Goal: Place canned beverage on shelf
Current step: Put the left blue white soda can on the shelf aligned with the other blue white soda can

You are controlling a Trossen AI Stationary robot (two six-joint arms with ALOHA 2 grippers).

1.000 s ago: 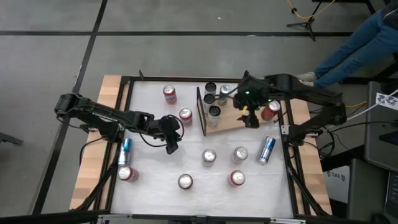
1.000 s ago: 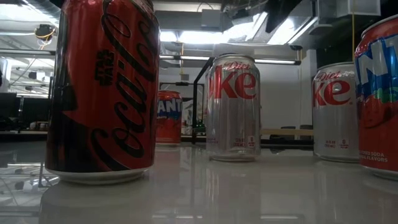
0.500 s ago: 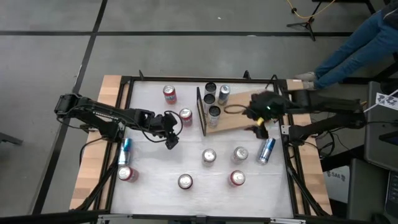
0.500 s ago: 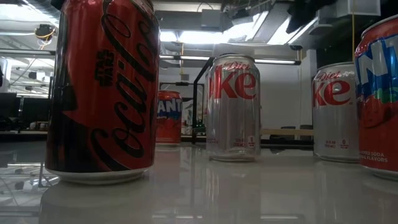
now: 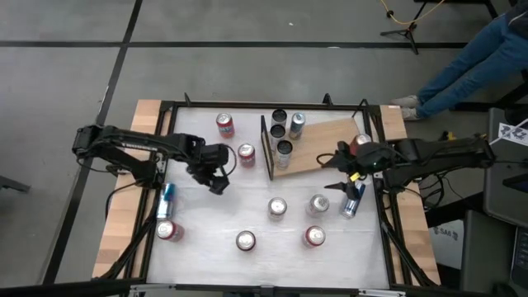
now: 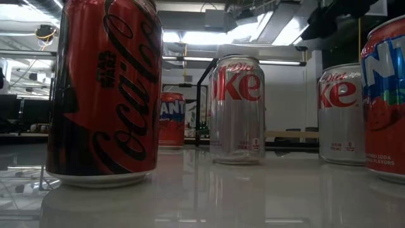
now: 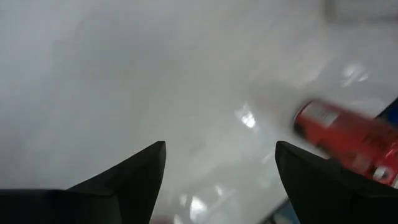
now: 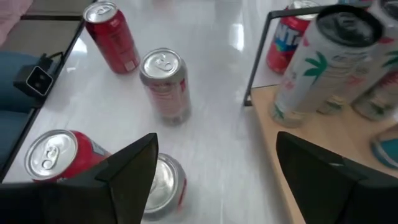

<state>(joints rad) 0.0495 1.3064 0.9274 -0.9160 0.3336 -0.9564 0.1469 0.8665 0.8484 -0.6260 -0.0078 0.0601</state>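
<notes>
The shelf (image 5: 322, 148), a light wooden board with a black upright frame (image 5: 266, 147) at its left end, lies far right of the table's middle. Four cans stand on its far left part (image 5: 285, 132); the right wrist view shows a tall white one (image 8: 317, 62). A red can (image 5: 360, 141) stands at the board's right end. My right gripper (image 5: 334, 172) (image 8: 217, 180) hovers open over the board's near right edge, holding nothing. My left gripper (image 5: 216, 178) (image 7: 221, 180) hangs open over bare table, left of a red can (image 5: 246, 153) beside the frame.
Loose cans stand on the near half: silver ones (image 5: 276, 206) (image 5: 318, 204) and red ones (image 5: 246, 240) (image 5: 314, 236). A blue can (image 5: 353, 198) lies near my right gripper, another (image 5: 166, 198) at the left edge by a red one (image 5: 169, 230). A person's legs (image 5: 478, 49) show far right.
My right gripper has drawn back from above the shelf toward the table's right and near edges and has come lower. My left gripper has shifted a little toward the left and far edges and has turned. No can has moved.
</notes>
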